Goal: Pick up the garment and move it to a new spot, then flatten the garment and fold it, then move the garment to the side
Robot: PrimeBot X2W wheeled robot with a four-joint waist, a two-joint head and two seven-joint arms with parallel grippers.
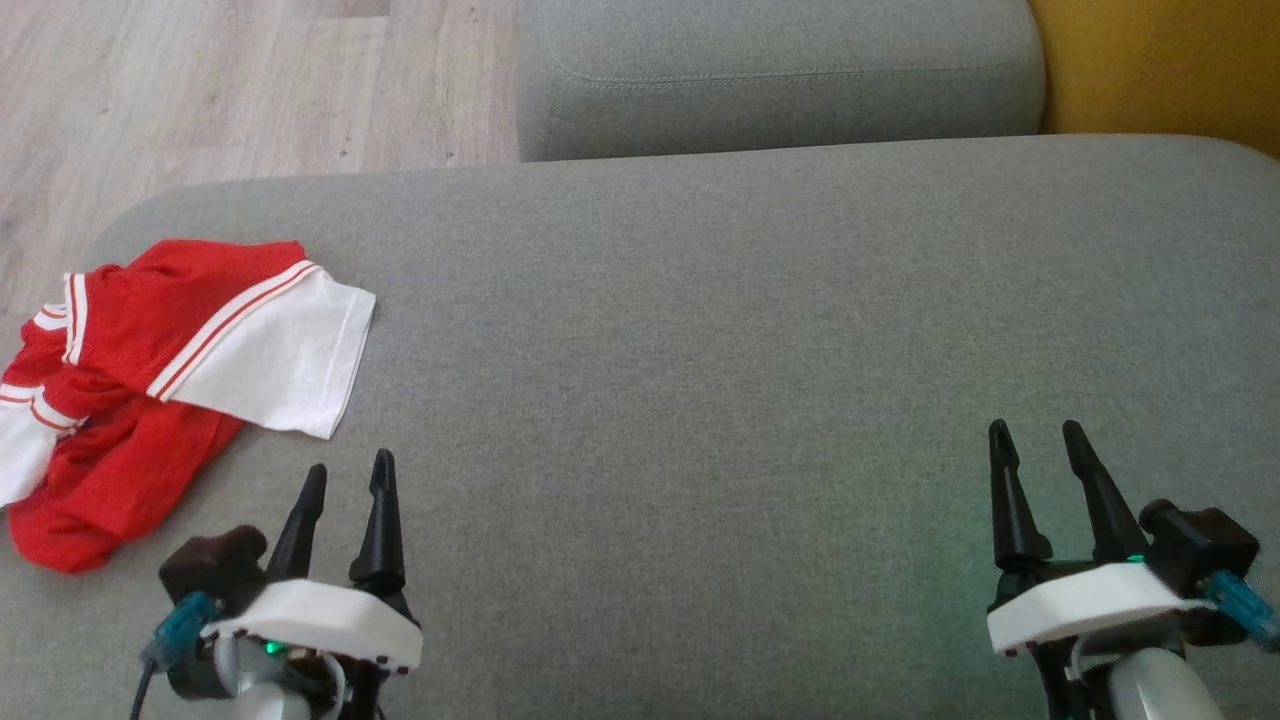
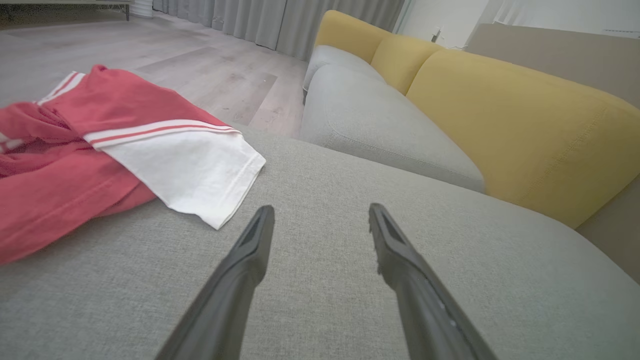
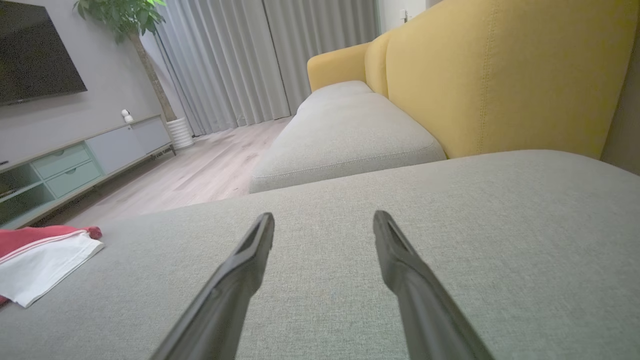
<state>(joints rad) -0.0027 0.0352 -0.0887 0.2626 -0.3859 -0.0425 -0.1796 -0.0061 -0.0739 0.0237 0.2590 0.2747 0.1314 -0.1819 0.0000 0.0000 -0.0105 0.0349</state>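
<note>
A red and white garment (image 1: 150, 380) lies crumpled at the left end of the grey sofa seat (image 1: 750, 350), a white sleeve with red stripes spread toward the middle. My left gripper (image 1: 350, 475) hovers open just right of and below it, holding nothing. The left wrist view has the garment (image 2: 100, 150) up and to the left of the open left gripper (image 2: 320, 215). My right gripper (image 1: 1035, 435) stands open and empty over the seat's right part. Through the right wrist camera, the right gripper (image 3: 322, 222) is open and the garment (image 3: 40, 255) lies far left.
A second grey cushion (image 1: 780, 75) lies beyond the seat, with the yellow backrest (image 1: 1160, 65) at the right. Wooden floor (image 1: 200, 90) runs past the seat's left and far edges. A TV cabinet (image 3: 75, 160) and a potted plant (image 3: 135, 30) stand across the room.
</note>
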